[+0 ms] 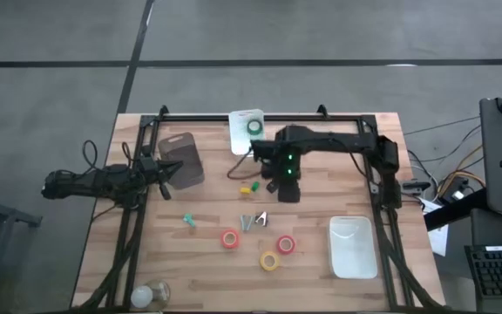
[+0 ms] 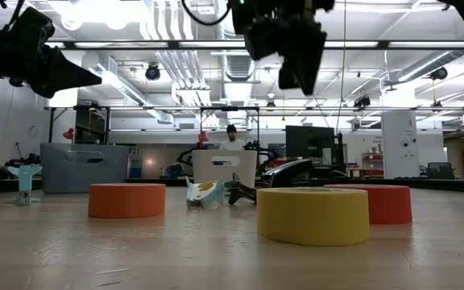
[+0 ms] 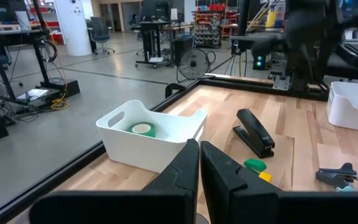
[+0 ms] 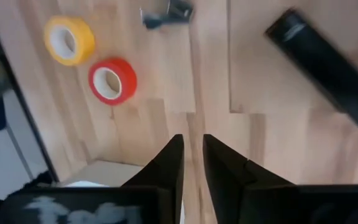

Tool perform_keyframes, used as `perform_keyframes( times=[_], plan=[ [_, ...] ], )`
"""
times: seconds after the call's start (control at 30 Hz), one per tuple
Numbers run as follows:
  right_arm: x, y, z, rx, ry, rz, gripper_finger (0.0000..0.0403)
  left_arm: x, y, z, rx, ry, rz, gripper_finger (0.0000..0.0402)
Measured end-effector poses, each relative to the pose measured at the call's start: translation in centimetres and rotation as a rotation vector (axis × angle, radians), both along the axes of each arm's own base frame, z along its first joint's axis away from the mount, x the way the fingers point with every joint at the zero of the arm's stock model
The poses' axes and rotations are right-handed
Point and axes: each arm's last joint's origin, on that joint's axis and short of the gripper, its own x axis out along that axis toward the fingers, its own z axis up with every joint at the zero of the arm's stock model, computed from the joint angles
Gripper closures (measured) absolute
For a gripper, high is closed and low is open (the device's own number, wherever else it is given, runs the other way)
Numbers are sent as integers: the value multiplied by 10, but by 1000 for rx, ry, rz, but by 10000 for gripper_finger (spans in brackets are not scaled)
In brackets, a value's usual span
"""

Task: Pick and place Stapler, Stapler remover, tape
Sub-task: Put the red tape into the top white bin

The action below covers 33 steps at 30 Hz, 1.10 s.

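The black stapler [image 3: 253,132] lies flat on the wood at mid-table; it also shows in the right wrist view [image 4: 328,65]. The metal stapler remover [image 1: 253,220] lies nearer the near edge. Two red tape rolls [image 1: 229,238] [image 1: 286,245] and the yellow roll [image 1: 269,261] lie flat near it. The green roll [image 3: 142,129] lies inside the white bin [image 1: 238,139] at the far edge. My right gripper [image 4: 192,155] hangs above the table beside the stapler, its fingers a narrow gap apart, holding nothing. My left gripper [image 3: 200,163] waits shut at the table's left.
A tiny green-and-yellow piece [image 1: 249,187] lies left of the stapler. A small teal object [image 1: 189,221], a grey tray [image 1: 181,159], a white tray [image 1: 352,247] at the right and a clear round object [image 1: 151,295] at the near left corner also sit on the table.
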Motion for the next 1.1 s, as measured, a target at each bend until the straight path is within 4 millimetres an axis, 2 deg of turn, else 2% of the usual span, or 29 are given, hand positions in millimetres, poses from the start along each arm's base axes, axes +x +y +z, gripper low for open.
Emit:
perform_keyframes(
  times=[0.1, 0.33, 0.43, 0.57, 0.8, 0.9, 1.1],
  plan=[
    [-4, 15, -12, -1, 1, 5, 352, 0, 0, 0, 0, 0, 0, 381],
    [-1, 63, -44, 16, -101, -162, 349, 0, 0, 0, 0, 1, -1, 381],
    [0, 82, -54, 40, -100, -251, 329, 0, 0, 0, 0, 3, 0, 380],
    [-6, 101, -71, 12, -29, -317, 281, 0, 0, -1, 1, 7, 0, 383],
    [-16, 128, -79, -121, -29, -342, 195, 0, 0, -1, 1, 7, 0, 380],
    [-22, 135, -85, -138, -5, -373, 180, 0, 0, -1, 1, 7, 0, 382],
    [-25, 141, -98, -126, -16, -410, 177, 0, 0, -1, 1, 6, 0, 382]
  ],
)
